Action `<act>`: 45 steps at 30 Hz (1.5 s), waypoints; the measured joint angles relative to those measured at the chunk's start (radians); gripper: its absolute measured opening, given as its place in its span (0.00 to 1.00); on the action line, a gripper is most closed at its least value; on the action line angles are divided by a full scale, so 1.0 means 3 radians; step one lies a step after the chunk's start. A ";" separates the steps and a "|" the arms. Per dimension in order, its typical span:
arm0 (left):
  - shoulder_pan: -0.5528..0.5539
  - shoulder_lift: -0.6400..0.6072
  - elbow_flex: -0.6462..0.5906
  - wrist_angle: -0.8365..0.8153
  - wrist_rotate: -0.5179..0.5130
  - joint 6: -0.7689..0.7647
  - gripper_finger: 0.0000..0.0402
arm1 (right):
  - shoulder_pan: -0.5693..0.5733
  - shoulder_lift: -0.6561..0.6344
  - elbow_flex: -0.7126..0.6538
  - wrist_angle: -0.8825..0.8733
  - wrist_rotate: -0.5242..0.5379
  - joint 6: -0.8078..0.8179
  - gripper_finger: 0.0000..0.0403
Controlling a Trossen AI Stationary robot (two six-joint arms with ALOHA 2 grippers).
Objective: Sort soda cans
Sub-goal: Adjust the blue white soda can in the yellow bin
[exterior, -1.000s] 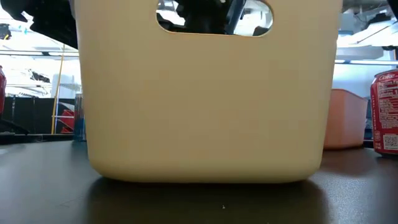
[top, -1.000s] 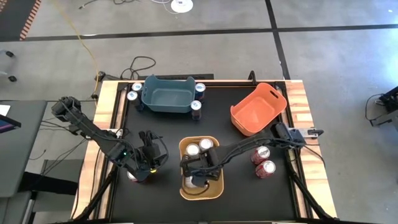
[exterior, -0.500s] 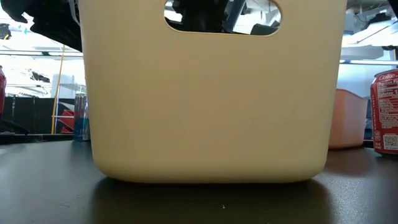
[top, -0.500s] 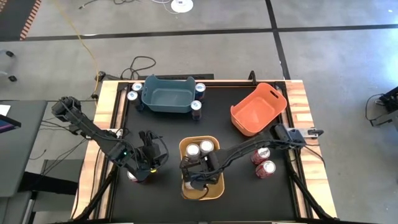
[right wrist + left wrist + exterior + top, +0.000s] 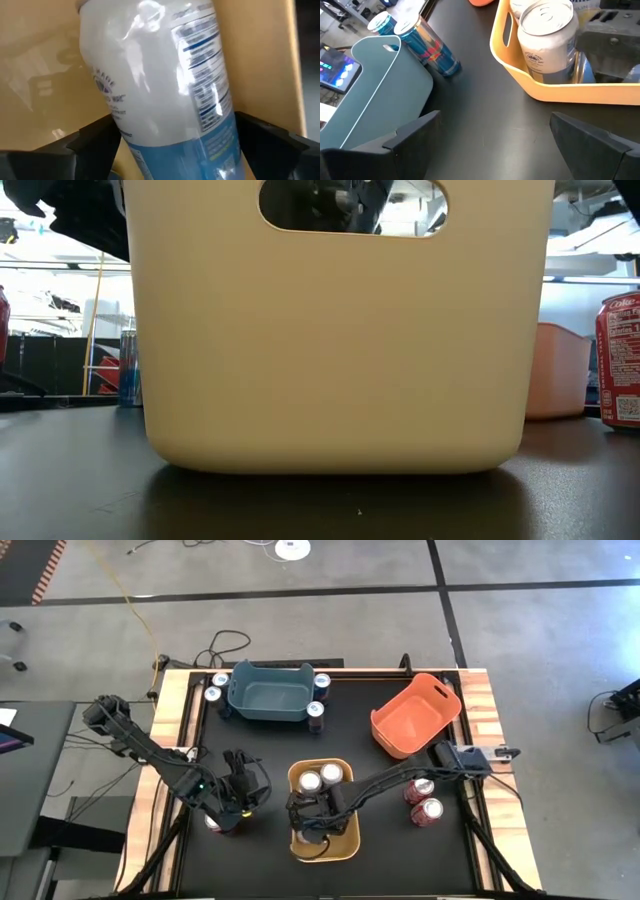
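Right gripper (image 5: 318,823): reaching down inside the yellow bin (image 5: 347,845). Its jaws have just spread wide; a second ago they were narrower about the can, and the bin has shifted slightly with the arm since then. Reading: the can is being taken hold of, to be lifted out of the bin.

Silver can (image 5: 165,85): between the parted fingers (image 5: 90,140), tilted rather than upright, against the bin's inner wall. Whether the pads are touching it cannot be told.

Yellow bin, other contents: two silver cans (image 5: 320,777) upright at the far end, just beyond the gripper.

Left gripper (image 5: 237,802): released, empty, hanging over the mat beside the yellow bin, well apart from the work. A red can (image 5: 213,823) stands just beside it.

Red cans (image 5: 422,799): two near the right arm, unsorted. Orange bin (image 5: 440,705) empty.

Blue cans (image 5: 316,696): four standing around the teal bin (image 5: 268,697), none inside.
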 joint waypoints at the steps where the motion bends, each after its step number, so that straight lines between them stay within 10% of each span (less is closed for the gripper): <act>1: 0.0006 -0.0001 0.0000 -0.0002 0.0000 0.0000 0.92 | -0.0001 0.0015 0.0000 0.0003 -0.0046 -0.0009 0.95; 11: 0.0007 0.0000 0.0001 -0.0007 -0.0001 0.0001 0.92 | 0.0004 -0.0027 -0.0001 0.0013 -0.0064 0.0241 0.73; 26: -0.0064 0.0000 0.0104 0.0038 -0.0195 0.0142 0.92 | -0.0024 -0.0762 -0.0008 0.0189 -0.0125 0.1193 0.73; 37: -0.0447 0.0000 0.0217 0.1011 -0.0499 0.1204 0.92 | -0.0420 -0.1320 0.0003 0.0580 -0.1462 0.2143 0.72; 45: -0.0456 -0.0006 0.0217 0.1809 -0.0680 0.2128 0.92 | -0.0537 -0.1258 -0.0008 0.0522 -0.1595 0.2254 0.72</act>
